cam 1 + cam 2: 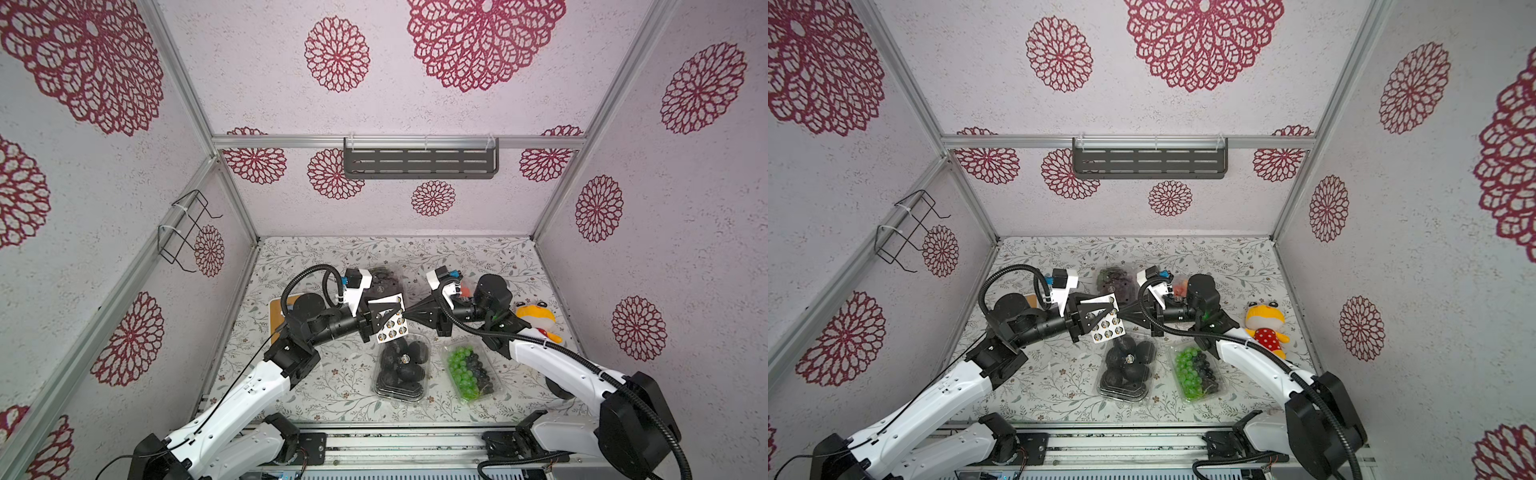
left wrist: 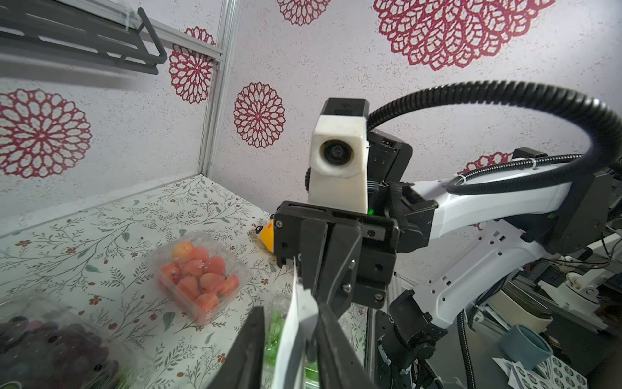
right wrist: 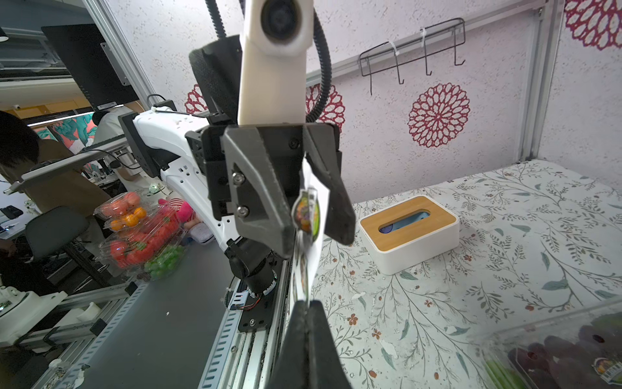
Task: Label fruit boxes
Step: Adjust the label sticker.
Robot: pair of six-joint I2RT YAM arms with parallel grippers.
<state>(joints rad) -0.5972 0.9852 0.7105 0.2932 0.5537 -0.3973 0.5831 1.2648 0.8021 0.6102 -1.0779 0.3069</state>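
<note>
The two arms are meeting nose to nose above the middle of the counter (image 1: 332,386). The left pincer (image 1: 397,311) is standing partly open, its fingers (image 2: 250,350) apart on either side of the white sticker sheet (image 1: 392,328), with a gap showing beside the paper. The right pincer (image 1: 411,314) is pinching fully closed on the sheet's edge, its fingertips (image 3: 308,323) pressed together there.

The four fruit boxes are sitting on the counter in two pairs. On the near side, the box of black round fruits (image 1: 401,368) is lying just under the sheet, wearing a round sticker on its lid, and the box of green-and-black grapes (image 1: 469,370) is lying just to its right. On the far side, the box of dark purple grapes (image 1: 1117,284) is sitting behind the pincers, and the box of peaches (image 2: 198,272) is lying to its right, mostly hidden by the right arm in both top views.

A white box with a wooden lid (image 3: 409,225) is resting at the left, and a yellow plush toy (image 1: 536,316) is lying at the right.
</note>
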